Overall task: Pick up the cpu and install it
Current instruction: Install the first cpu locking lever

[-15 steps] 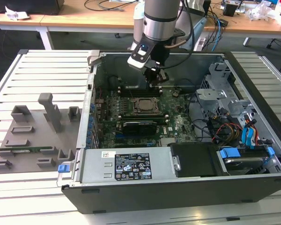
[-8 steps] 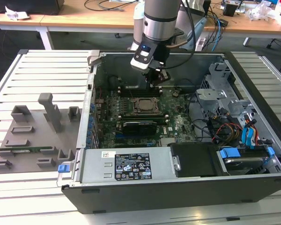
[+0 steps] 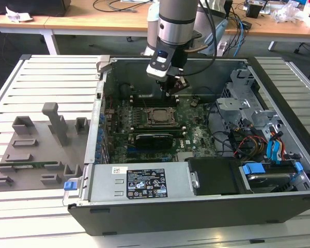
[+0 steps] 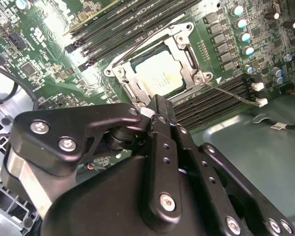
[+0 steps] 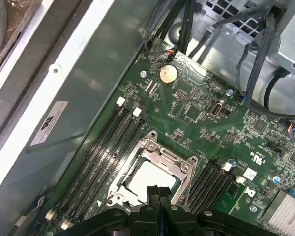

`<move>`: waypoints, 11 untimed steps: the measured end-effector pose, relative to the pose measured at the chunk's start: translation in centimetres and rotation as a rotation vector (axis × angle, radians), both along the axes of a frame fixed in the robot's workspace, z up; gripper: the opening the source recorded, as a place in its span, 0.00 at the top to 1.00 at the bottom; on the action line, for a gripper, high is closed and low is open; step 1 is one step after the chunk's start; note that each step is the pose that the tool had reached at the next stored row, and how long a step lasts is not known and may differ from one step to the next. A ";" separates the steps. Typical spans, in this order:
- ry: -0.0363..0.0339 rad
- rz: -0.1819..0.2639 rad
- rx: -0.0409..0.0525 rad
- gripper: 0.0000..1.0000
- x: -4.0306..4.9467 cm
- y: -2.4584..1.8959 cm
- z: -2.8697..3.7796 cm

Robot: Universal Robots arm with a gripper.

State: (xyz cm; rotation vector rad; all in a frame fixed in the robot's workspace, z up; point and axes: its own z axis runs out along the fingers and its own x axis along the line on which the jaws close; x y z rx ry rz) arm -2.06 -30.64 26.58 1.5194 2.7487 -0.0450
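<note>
The cpu (image 4: 160, 73) is a pale silvery square lying flat inside the metal-rimmed socket frame (image 4: 187, 54) on the green motherboard; the first wrist view has the cpu (image 5: 146, 178) partly covered by my fingertips. In the exterior view the socket (image 3: 157, 116) sits mid-board inside the open computer case. My gripper (image 3: 171, 91) hangs just above and behind the socket. In both wrist views its black fingers (image 5: 152, 192) are pressed together with nothing between them, the gripper (image 4: 157, 105) pointing down at the socket's edge.
Black memory slots (image 5: 105, 147) flank the socket on both sides. A long black expansion card (image 3: 154, 138) lies in front of it. Drive cages and cable bundles (image 3: 248, 129) fill the case's right. A grey fixture plate (image 3: 36, 150) rests on the slatted table at the exterior view's left.
</note>
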 end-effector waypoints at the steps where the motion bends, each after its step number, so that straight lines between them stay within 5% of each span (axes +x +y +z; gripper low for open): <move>1: 0.0000 0.006 0.0000 0.89 0.00 0.00 0.00; 11: -0.0001 0.056 0.0000 0.89 0.04 0.02 0.00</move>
